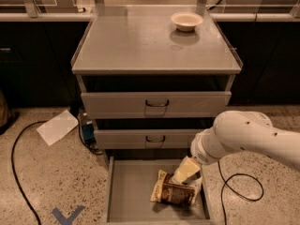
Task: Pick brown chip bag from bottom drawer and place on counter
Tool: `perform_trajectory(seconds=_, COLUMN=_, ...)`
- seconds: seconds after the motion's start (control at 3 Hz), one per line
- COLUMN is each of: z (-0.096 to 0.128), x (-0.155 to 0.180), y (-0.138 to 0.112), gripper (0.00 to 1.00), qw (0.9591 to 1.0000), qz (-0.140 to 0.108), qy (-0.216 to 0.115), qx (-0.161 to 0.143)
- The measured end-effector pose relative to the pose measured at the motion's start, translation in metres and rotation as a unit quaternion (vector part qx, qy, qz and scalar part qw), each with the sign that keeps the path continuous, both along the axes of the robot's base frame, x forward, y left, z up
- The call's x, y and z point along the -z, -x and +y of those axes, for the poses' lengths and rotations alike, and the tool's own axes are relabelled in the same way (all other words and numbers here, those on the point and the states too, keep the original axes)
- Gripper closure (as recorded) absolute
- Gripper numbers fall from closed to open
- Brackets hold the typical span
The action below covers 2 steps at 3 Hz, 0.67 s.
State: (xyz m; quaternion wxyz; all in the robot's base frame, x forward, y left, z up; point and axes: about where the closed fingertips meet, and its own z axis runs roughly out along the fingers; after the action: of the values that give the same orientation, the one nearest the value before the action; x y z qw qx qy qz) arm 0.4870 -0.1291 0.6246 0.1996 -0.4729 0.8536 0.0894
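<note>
the bottom drawer (131,191) is standing pulled out, and the brown chip bag (171,194) is lying flat on its floor, in the drawer's right half and apart from its left wall. the gripper (186,171) is reaching down into the drawer from the right, resting at the bag's upper right edge; whether it is pinching the bag i cannot tell. above the drawer, the tabletop (140,46) is carrying a pale bowl (186,20) at its far right.

claw (185,176) at brown chip bag (171,196) | bag in bottom drawer (129,191) | bowl (186,20) on counter (140,46)
</note>
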Motion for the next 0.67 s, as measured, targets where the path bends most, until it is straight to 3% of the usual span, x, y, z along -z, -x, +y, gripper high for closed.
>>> perform_trajectory(seconds=0.33, z=0.0, x=0.0, y=0.0, gripper=0.0, qw=1.0, qz=0.0, qy=0.0, qx=0.0)
perform_trajectory(seconds=0.67, z=-0.004, x=0.035, y=0.001, gripper=0.0, qw=0.9998, qz=0.003, qy=-0.002, qx=0.017)
